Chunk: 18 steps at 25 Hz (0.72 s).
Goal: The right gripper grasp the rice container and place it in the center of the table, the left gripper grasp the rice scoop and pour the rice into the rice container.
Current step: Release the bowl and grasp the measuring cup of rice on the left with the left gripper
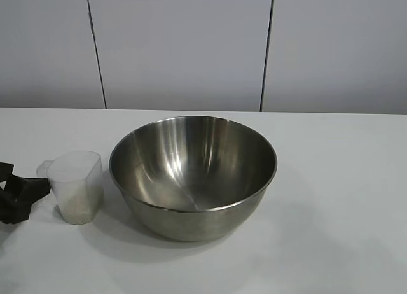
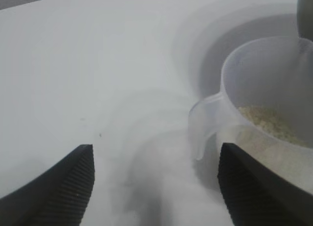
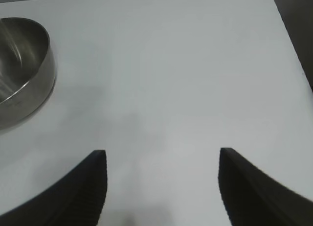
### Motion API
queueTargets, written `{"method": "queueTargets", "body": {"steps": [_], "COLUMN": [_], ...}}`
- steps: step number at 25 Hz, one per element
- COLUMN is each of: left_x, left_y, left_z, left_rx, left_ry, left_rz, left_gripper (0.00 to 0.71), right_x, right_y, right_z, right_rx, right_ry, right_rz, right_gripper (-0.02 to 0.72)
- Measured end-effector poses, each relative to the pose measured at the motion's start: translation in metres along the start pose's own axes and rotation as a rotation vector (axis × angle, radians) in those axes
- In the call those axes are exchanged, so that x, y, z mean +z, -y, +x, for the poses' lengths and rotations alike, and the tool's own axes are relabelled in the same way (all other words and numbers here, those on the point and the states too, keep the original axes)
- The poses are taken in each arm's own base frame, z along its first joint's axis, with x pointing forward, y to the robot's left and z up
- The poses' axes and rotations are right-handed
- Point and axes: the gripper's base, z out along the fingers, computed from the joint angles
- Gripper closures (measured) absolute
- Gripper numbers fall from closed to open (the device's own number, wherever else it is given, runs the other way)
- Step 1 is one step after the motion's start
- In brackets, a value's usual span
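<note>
Item 1, near left: the left gripper (image 1: 25, 193), black, is seen at the left edge of the tabletop (image 1: 343, 198), low over the surface. Its fingers (image 2: 63, 187) are spread wide and nothing is held between them. In the left wrist view the scoop's handle is framed inside the gap, close to one finger, with bare tabletop filling the other side.

Item 2, just right of the left gripper: the rice scoop (image 1: 77, 186), a frosted plastic cup, is stood upright on the tabletop. Its loop handle (image 2: 205, 121) is turned left, toward the left gripper, and is not yet clasped. The rice (image 2: 271, 122) is seen as a pale heap inside the cup.

Item 3, centre: the rice container (image 1: 193, 173), a large steel bowl, is set upright at mid-tabletop, empty, close beside the scoop on the scoop's right. Placement is judged done.

Item 4, right: the right gripper (image 3: 161, 187) is shown only in its own wrist view, held above bare tabletop well right of the bowl, fingers wide apart and empty.

Relation governing the coming move: the handle lies directly ahead of the left fingers, slightly off-centre in the gap; the left arm is by far the nearer. A small sideways correction before closing is judged necessary.
</note>
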Motion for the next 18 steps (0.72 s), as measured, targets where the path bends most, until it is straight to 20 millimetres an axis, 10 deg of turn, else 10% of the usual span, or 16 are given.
{"method": "queueTargets", "body": {"steps": [18], "left_x": [0.0093], "left_y": [-0.0021], "left_z": [0.0034], "left_rx": [-0.046], "left_ry": [-0.005], "left_rz": [0.002], "left_gripper": [0.399], "right_x": [0.0], "right_y": [0.0], "right_z": [-0.0001], "right_rx": [0.0], "right_ry": [0.001], "right_rz": [0.0], "right_gripper": [0.251]}}
